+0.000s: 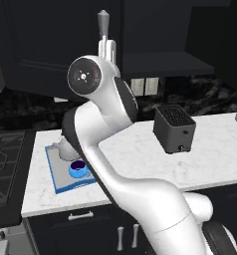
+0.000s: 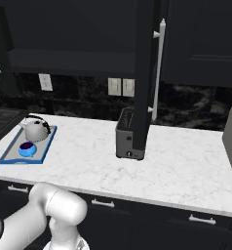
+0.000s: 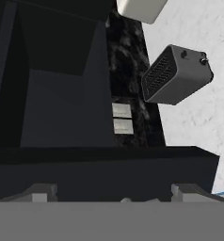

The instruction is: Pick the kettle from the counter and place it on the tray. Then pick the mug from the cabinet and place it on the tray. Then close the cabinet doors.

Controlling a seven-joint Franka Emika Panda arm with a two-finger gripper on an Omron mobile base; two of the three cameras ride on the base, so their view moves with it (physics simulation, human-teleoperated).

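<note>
Kettle [image 2: 36, 129] and mug [image 2: 27, 148] both sit on the tray [image 2: 10, 157], the kettle at its far end and the mug just in front of it, down on the counter [image 2: 176, 166] and well below the gripper. In the left base view the mug [image 1: 78, 169] shows on the tray [image 1: 56, 174] beside the arm, which covers most of the kettle. The gripper itself is raised at the upper cabinet [image 1: 155, 62]; I cannot tell whether its fingers are spread or closed, since only their tips edge into the hand view. One cabinet door [image 2: 146, 73] stands open, edge-on to the right base camera, with its silver bar handle [image 2: 159, 68] facing right. A dark toaster [image 1: 174, 129] stands on the counter below the gripper, away from the tray.
</note>
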